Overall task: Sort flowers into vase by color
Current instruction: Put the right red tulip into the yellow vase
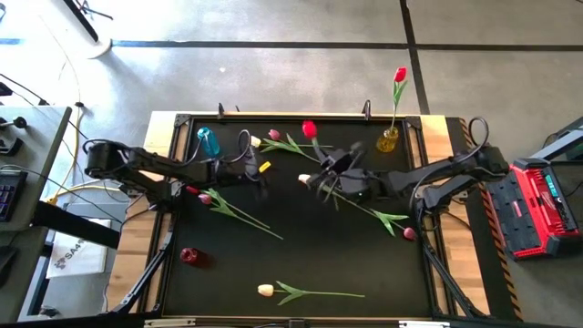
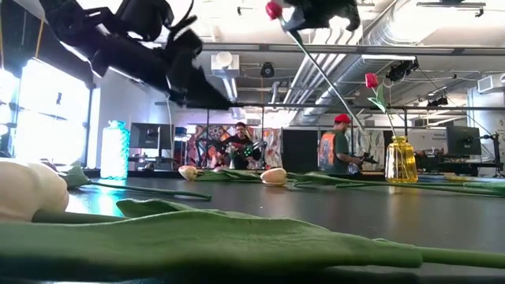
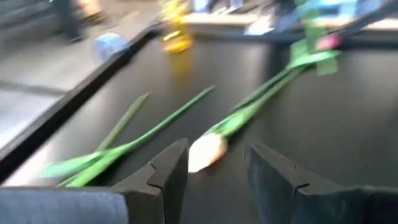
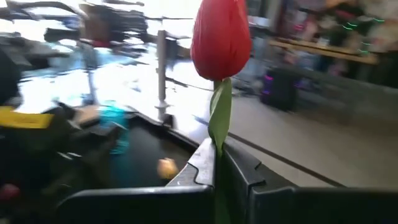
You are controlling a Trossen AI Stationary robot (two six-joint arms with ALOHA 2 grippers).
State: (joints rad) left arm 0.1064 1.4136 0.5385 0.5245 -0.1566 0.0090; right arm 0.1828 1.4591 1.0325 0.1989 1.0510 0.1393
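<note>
My right gripper is up over the middle of the table, shut on a red tulip whose head stands above the fingers. My left gripper hovers open left of centre; in its wrist view a cream tulip head lies on the table ahead of the open fingers, untouched. A yellow vase at the far edge holds one red tulip. Other tulips lie flat on the table: pink, pink, cream, and two near the far edge. My right gripper pinches the red tulip's green stem a little below the head, between its two fingers. The head points up past the fingertips. In the low view the stem slants down below the gripper, well above the table.
A blue vase stands at the far left edge and a small red vase near the left edge. The table has a raised black rim. People stand in the room beyond the far edge.
</note>
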